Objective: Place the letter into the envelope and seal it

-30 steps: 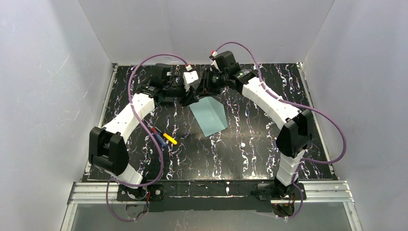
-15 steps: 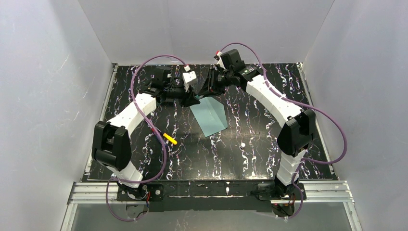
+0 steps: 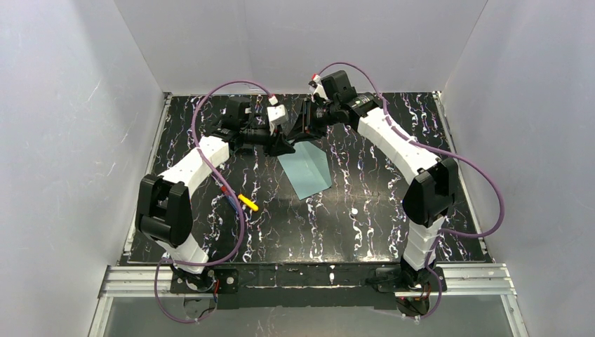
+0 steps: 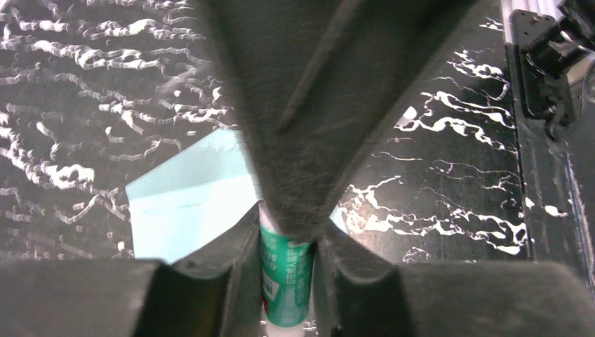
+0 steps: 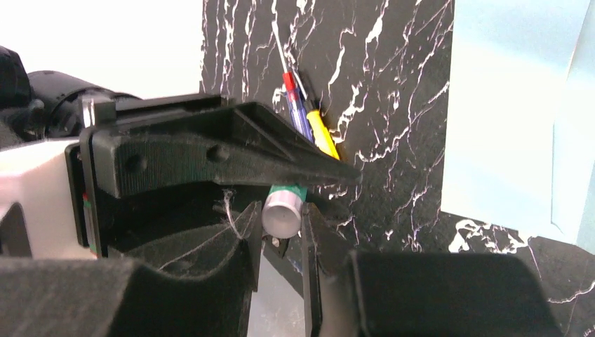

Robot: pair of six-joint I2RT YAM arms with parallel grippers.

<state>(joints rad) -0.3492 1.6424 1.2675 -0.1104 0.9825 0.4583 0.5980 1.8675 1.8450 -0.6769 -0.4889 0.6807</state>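
Left wrist view: left hand [image 4: 288, 242] clenched on the green glue stick [image 4: 284, 284], right hand [image 5: 279, 228] gripping its capped end, so open the left hand, keeping the right grip firm, above the teal envelope [image 4: 189, 203] lying beneath them; letter unseen, perhaps inside.

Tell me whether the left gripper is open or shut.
Shut: the left gripper clamps a green tube between its fingers, in the left wrist view.

The envelope [image 3: 306, 170] is pale teal, the table [image 3: 365, 210] black with white veining, the tube [image 4: 284, 281] green.
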